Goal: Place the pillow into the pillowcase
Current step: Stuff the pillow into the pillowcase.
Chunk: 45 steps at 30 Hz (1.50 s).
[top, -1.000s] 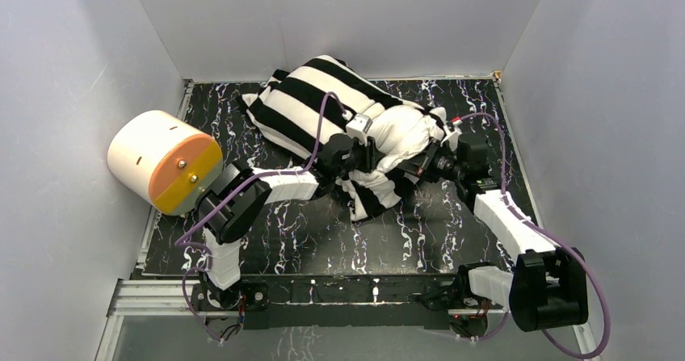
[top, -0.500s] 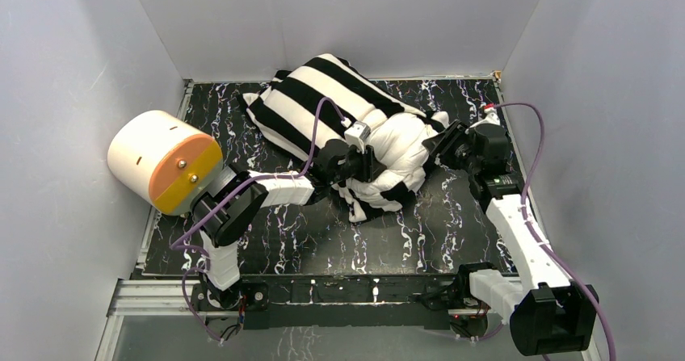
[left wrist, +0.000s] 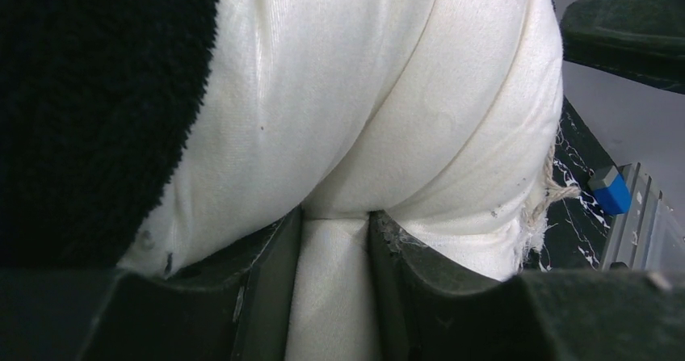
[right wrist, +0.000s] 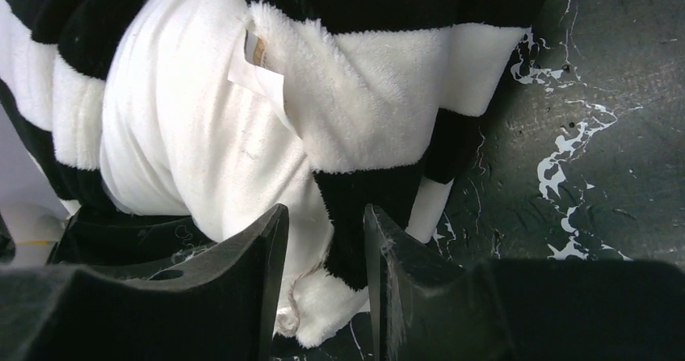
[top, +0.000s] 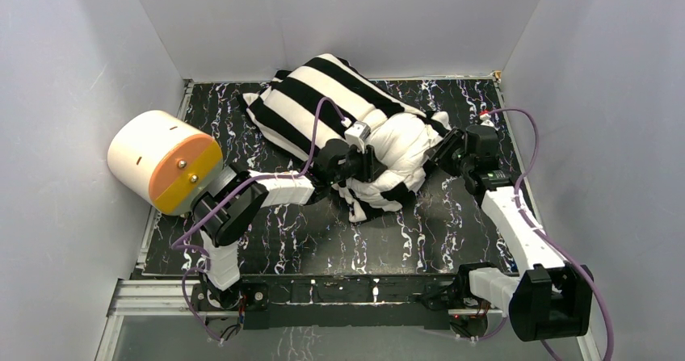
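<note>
Black marbled surface [top: 452, 224] is carrying everything. Striped pillowcase [top: 315, 102] is lying stuffed and lumpy, stretching away from both end effectors toward the far wall, with its open mouth sitting right at them. White pillow [top: 401, 144] is sitting mostly inside, but one end is bulging out of the mouth, between the two end effectors. Left end effector [left wrist: 335, 216] is straddling a fold of the bare pillow fabric, fingers part open and not yet closed on it, with black fleece hem just to its left. Right end effector [right wrist: 323, 211] is nosing at the mouth edge from the opposite side. Its fingers are standing narrowly apart with a black stripe showing in the gap; cannot tell whether it is gripping cloth or only hovering over it. Small sewn label [right wrist: 254, 58] is hanging at the hem just beyond those fingers. Judging progress: most of the insertion is looking done. The bulging end is needing to be tucked in and the hem drawn over it.
</note>
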Each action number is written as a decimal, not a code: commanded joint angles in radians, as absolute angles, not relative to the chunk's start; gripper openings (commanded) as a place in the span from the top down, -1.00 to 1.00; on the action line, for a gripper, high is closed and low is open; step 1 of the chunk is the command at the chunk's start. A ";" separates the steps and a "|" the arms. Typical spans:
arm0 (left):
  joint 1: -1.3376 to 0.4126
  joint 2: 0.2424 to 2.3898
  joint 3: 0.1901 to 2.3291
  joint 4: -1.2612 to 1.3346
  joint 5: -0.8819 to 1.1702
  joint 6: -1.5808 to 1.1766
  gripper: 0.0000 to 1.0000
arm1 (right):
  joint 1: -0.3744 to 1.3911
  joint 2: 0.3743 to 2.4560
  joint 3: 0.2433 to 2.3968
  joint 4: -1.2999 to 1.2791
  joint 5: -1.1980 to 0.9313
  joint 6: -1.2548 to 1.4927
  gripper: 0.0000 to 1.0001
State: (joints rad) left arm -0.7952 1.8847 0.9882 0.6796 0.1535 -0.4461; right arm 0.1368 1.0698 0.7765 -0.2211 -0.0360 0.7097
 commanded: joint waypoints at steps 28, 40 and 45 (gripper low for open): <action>-0.823 2.241 1.463 0.207 -0.016 -0.310 0.17 | 0.095 1.017 0.875 -0.155 -0.195 0.494 1.00; -0.751 2.357 1.254 0.265 -0.083 -0.366 0.23 | 0.087 0.962 0.956 0.027 -0.449 0.599 1.00; -0.749 2.365 1.208 0.307 -0.057 -0.392 0.23 | 0.087 1.088 0.862 0.370 -0.646 0.772 1.00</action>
